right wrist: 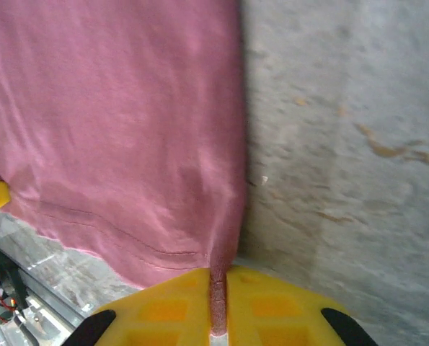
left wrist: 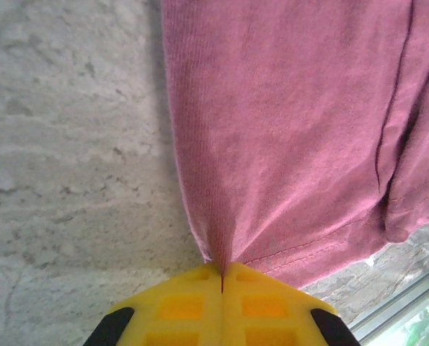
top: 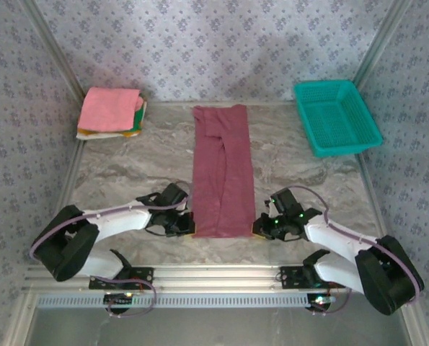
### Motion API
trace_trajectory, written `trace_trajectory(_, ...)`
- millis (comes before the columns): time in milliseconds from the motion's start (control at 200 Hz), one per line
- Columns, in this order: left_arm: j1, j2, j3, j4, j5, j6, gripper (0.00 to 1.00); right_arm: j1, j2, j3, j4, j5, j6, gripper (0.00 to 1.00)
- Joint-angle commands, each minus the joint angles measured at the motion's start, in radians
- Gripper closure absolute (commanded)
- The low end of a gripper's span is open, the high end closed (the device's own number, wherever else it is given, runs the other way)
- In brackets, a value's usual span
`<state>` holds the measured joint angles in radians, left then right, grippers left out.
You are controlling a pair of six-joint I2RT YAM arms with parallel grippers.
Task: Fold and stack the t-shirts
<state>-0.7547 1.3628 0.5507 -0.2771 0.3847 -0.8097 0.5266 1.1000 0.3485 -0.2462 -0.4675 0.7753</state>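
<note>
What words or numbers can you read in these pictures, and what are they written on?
None: no word, number or sign can be read anywhere.
The maroon t-shirt shows only plain cloth on the side that faces up.
The folded t-shirts in the far left corner show no print or label.
The teal basket shows no label either.

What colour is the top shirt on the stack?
The top shirt is pink; top external view.

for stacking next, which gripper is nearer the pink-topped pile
Left. The left gripper clamps the maroon shirt on the side toward the pile; right gripper clamps the opposite corner.
</note>
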Motion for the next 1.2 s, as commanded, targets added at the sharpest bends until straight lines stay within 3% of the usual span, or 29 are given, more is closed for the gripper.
trace_trajectory(0,-0.006,-0.048,-0.029,0.009,-0.040,-0.018,1.00,0.007,0.005,0.053,0.017,0.007,-0.004,0.89)
trace_trajectory(50,-0.005,-0.053,-0.029,0.006,-0.045,-0.014,1.00,0.009,0.010,0.060,0.015,0.009,-0.005,1.00)
trace_trajectory(275,-0.002,-0.066,-0.015,0.001,-0.064,-0.001,1.00,0.019,-0.003,0.067,0.005,0.005,-0.001,1.00)
trace_trajectory(545,-0.009,-0.158,-0.081,-0.037,-0.115,-0.002,1.00,0.078,-0.112,-0.039,-0.049,-0.003,-0.019,1.00)
trace_trajectory(760,-0.093,-0.311,-0.121,-0.082,-0.186,-0.042,1.00,0.170,-0.252,-0.051,-0.073,0.069,0.025,1.00)
trace_trajectory(834,-0.103,-0.329,-0.120,-0.078,-0.205,-0.042,1.00,0.165,-0.254,-0.043,-0.079,0.086,0.027,1.00)
trace_trajectory(859,-0.103,-0.329,-0.116,-0.083,-0.213,-0.040,1.00,0.165,-0.251,-0.039,-0.089,0.095,0.027,0.93)
trace_trajectory(889,-0.103,-0.327,-0.111,-0.089,-0.217,-0.040,1.00,0.164,-0.250,-0.037,-0.096,0.102,0.028,1.00)
trace_trajectory(1194,-0.102,-0.295,-0.090,-0.103,-0.230,-0.013,1.00,0.139,-0.260,-0.058,-0.085,0.092,0.062,1.00)
